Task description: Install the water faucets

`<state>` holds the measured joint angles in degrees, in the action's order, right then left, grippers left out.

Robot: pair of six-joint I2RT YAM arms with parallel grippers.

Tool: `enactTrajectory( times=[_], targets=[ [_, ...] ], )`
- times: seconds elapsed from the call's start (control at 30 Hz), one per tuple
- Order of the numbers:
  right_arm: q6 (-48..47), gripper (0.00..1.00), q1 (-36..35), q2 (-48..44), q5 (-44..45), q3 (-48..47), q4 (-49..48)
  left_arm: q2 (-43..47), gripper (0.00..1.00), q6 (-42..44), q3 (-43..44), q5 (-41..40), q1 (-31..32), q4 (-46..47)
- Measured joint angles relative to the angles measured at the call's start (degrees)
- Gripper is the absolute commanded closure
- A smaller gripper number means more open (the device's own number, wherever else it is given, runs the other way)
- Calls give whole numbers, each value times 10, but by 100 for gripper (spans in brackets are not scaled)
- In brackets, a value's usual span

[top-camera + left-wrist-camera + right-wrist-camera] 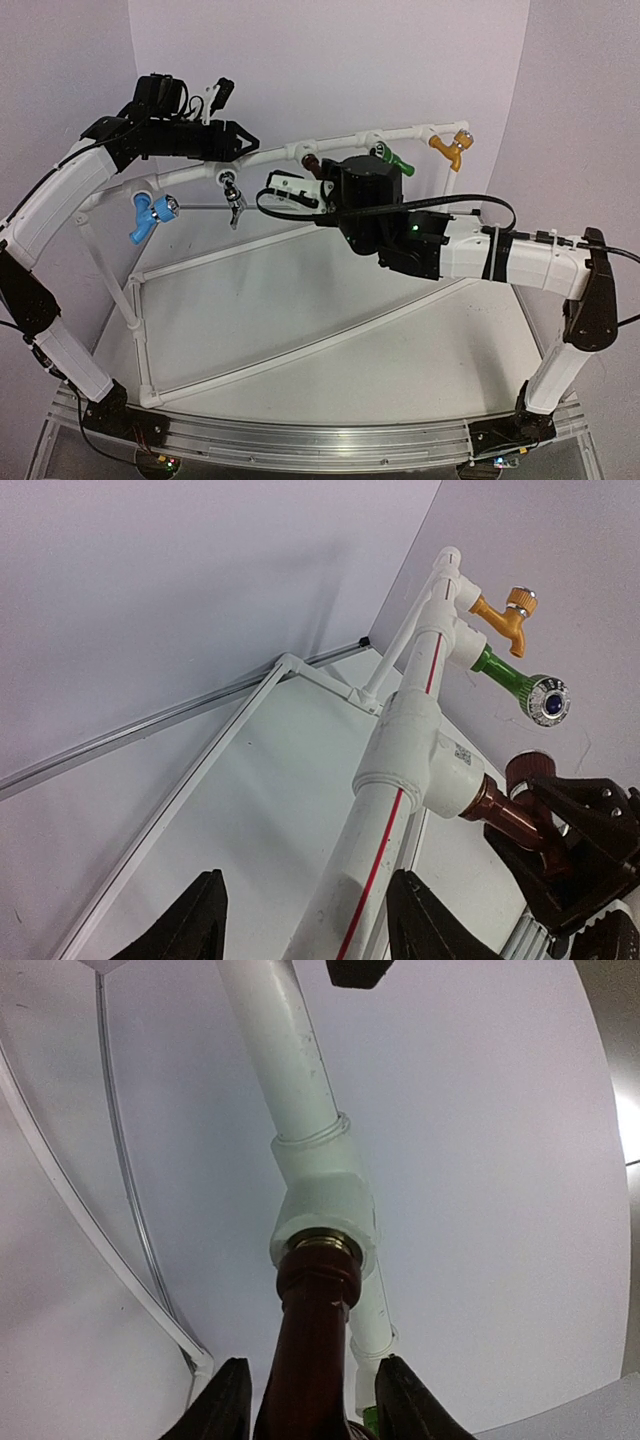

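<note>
right gripper [315, 1385] grasping the dark brown faucet [312, 1340], whose threaded end sits in the mouth of a white tee fitting [322, 1200] at the centre of the right wrist view; the two dark fingers close in on the tap from either side at the bottom of the frame. in the overhead view this faucet is at upper centre, on the top rail of the white pipe frame [270, 152], which stands on the white table [300, 340]. left gripper [305, 905] straddles that same rail, coming in from the upper left of the overhead frame; its fingers show at the bottom of the left wrist view with the red-striped pipe running up between them, and it cannot be told whether they pinch the pipe or merely flank it. four more taps already hang from the frame: a blue faucet [148, 215] at left, a chrome faucet [233, 192] just right of it, a green faucet [395, 160] right of centre behind the right arm's wrist, and an orange faucet [450, 148] at the upper right corner.
</note>
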<state>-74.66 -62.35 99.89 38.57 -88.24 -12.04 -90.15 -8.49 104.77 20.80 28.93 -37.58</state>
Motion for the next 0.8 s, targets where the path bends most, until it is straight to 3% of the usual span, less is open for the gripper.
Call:
enactTrajectory(
  times=[0.3, 0.47, 0.63, 0.8],
  targets=[
    [192, 88, -3, 7, 4, -2, -9, 0, 43, 0, 1, 0, 0, -1],
    [426, 97, 9, -5, -39, 13, -8, 0, 43, 0, 2, 0, 0, -1],
    [709, 100, 48, -46, -171, 53, -6, 0, 43, -1, 2, 3, 3, 1],
    [944, 100, 69, -54, -242, 60, -8, -1, 43, -1, 2, 0, 2, 3]
  ],
)
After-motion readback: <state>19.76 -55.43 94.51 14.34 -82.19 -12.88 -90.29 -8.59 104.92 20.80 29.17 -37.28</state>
